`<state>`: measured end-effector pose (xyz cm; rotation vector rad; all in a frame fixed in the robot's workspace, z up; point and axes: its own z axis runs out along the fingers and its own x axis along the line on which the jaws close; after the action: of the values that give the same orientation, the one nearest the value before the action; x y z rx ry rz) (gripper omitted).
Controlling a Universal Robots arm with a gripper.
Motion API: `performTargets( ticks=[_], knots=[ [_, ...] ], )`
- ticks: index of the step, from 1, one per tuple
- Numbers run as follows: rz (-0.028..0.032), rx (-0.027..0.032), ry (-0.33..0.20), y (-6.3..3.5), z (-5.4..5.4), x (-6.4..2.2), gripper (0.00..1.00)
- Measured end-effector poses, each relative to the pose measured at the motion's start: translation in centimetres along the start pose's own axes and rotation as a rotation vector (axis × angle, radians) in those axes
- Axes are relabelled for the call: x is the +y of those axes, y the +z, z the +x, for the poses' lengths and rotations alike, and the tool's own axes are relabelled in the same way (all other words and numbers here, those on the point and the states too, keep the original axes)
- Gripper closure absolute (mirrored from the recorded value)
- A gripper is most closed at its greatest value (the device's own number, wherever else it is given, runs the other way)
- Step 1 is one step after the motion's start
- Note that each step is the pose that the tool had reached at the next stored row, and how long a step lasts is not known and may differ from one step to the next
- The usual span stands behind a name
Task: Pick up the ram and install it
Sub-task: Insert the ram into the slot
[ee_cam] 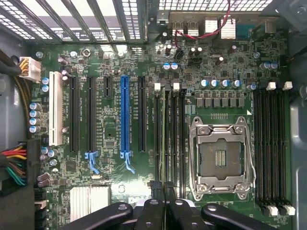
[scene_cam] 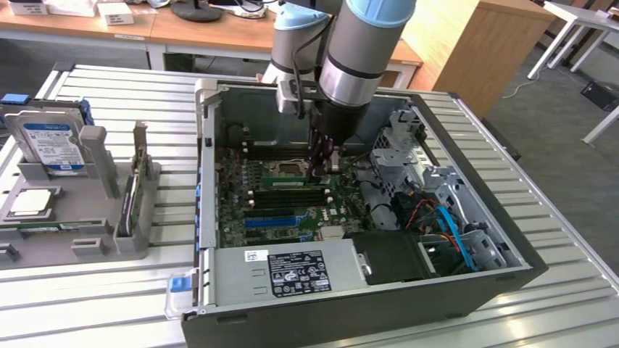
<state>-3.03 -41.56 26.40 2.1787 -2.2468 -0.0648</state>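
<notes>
Clearly the installing step is in hand, not the pick-up. The claw (scene_cam: 324,168) is down inside the case (scene_cam: 208,145), its fingers pressed together on the ram (scene_cam: 301,179). The ram stands on edge directly beneath the claw and runs along the slots (ee_cam: 176,139), just beside the socket (ee_cam: 220,153). Whether its lower edge sits in a slot I cannot tell; it looks level with the slots or just above them. In my judgement the next move calls for holding the ram parallel to its slot with the notch matched. Then it needs a straight, even push down until the end clips catch, without leaning on neighbouring slots.
</notes>
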Motion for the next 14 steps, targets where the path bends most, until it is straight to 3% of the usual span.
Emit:
performTargets(
  ticks=[14],
  knots=[
    [0.0001, -0.0001, 0.000, 0.66, 0.02, 0.03, 0.88]
  ],
)
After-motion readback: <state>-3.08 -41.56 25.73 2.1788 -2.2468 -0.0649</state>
